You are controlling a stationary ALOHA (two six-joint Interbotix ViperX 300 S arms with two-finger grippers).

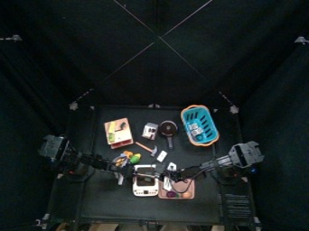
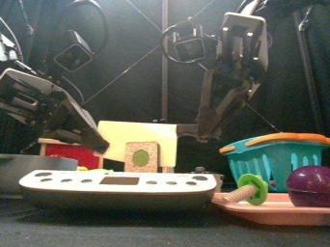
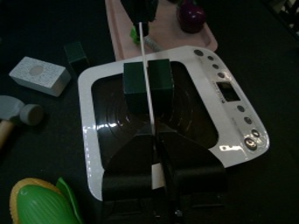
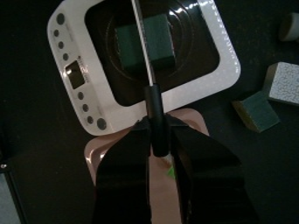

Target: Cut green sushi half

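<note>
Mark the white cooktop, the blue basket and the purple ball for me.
white cooktop, left wrist view, on its white button panel.
blue basket [image 2: 273,154], front view, on its slatted side wall.
purple ball [image 2: 311,185], front view, on its rounded front.

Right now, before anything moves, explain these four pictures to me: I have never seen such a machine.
Two black robot arms work at a small black table, ending in the left pincer and the right pincer. One picture looks straight down, one looks level from the table's front edge, and two come from wrist cameras. On the table are a white cooktop bearing a dark green block, a pink tray with a lime-green toy, and a blue basket. A thin grey strip crosses the cooktop; I cannot tell what holds it.
</note>
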